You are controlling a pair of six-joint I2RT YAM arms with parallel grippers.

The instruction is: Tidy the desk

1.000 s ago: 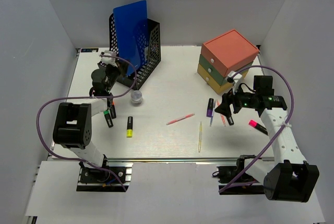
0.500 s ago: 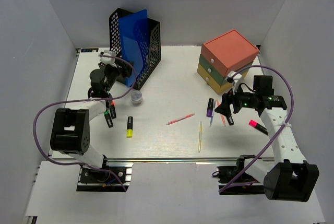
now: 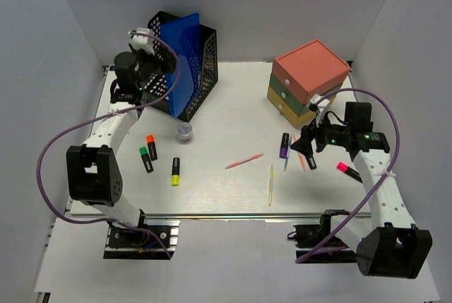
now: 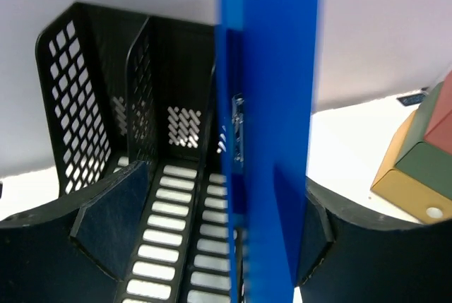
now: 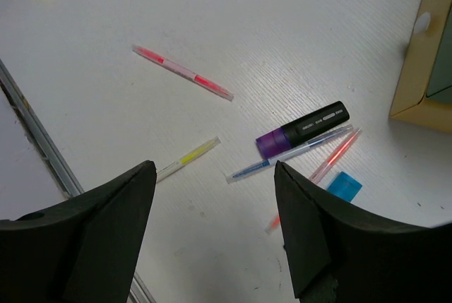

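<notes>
On the white desk (image 3: 233, 112), a blue folder (image 3: 180, 63) stands upright in the black mesh file rack (image 3: 201, 70). My left gripper (image 3: 152, 70) is raised at the rack's left side. Its jaws are open around the folder (image 4: 272, 105), which stands close to the right finger (image 4: 318, 225). My right gripper (image 3: 305, 145) hovers open over loose pens: a purple highlighter (image 5: 302, 131), a blue pen (image 5: 289, 153) and a red pen (image 5: 335, 156). Nothing is between its fingers (image 5: 215, 169). A pink pen (image 3: 244, 161) and a yellow pen (image 3: 270, 184) lie mid-desk.
A stack of coloured drawer boxes (image 3: 309, 80) stands at the back right. Yellow (image 3: 175, 171), orange (image 3: 151, 146) and green (image 3: 145, 159) highlighters lie front left, near a small clear jar (image 3: 184, 131). A pink highlighter (image 3: 348, 171) lies under the right arm. Grey walls enclose three sides.
The left gripper opened and let go of the blue folder, which sank lower into the rack. The left arm rose toward the back. The right arm stayed put.
</notes>
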